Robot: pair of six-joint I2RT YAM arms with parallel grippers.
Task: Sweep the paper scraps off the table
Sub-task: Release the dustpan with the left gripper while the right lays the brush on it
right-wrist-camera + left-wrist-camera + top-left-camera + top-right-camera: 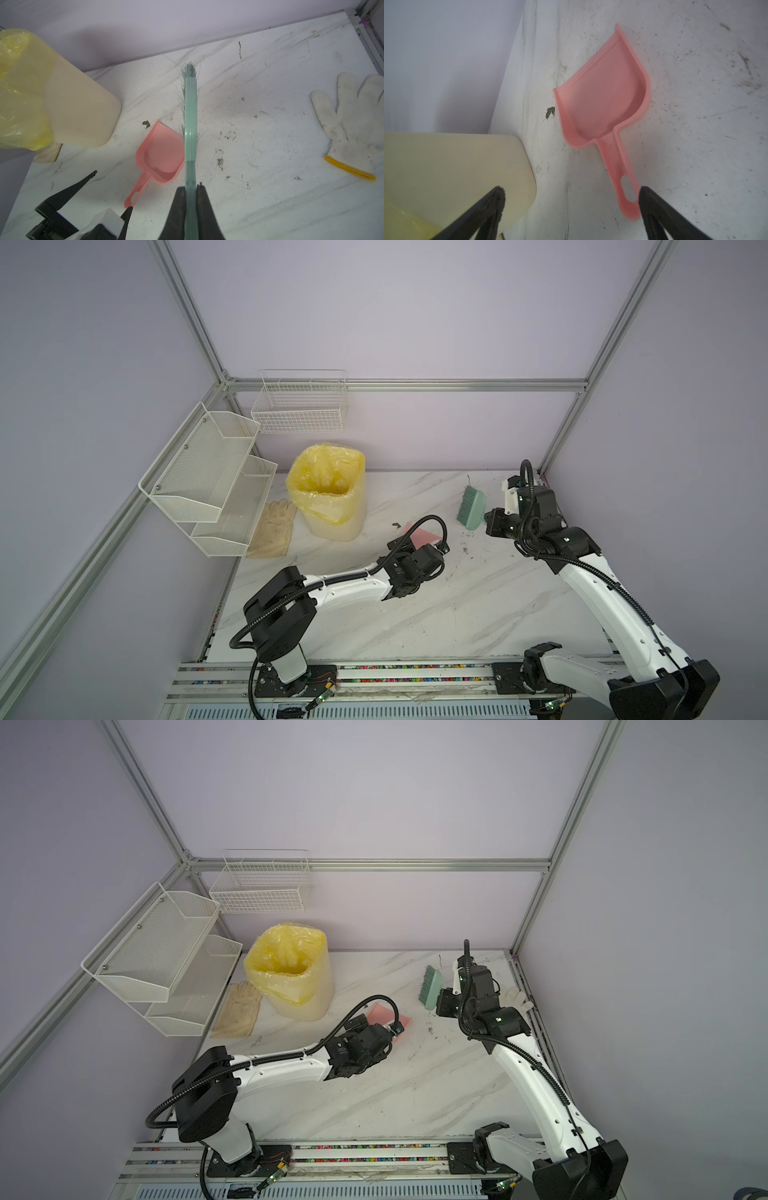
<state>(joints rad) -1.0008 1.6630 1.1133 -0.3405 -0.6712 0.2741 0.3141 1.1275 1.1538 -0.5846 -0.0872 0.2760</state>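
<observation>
Paper scraps show nowhere on the worktop (457,614), so the pink dustpan (602,93) lies empty near the bin (332,526), probably done with, the left end effector (572,190) spread wide by its handle, while the right end effector (191,187) pinches the green brush (190,104), lifted clear.

It is a robot test cell in a lab: plain lilac walls (415,323) inside an aluminium frame (407,385), two robot arms (345,588) fixed on a rail (415,673) at the counter (457,614) edge.
</observation>
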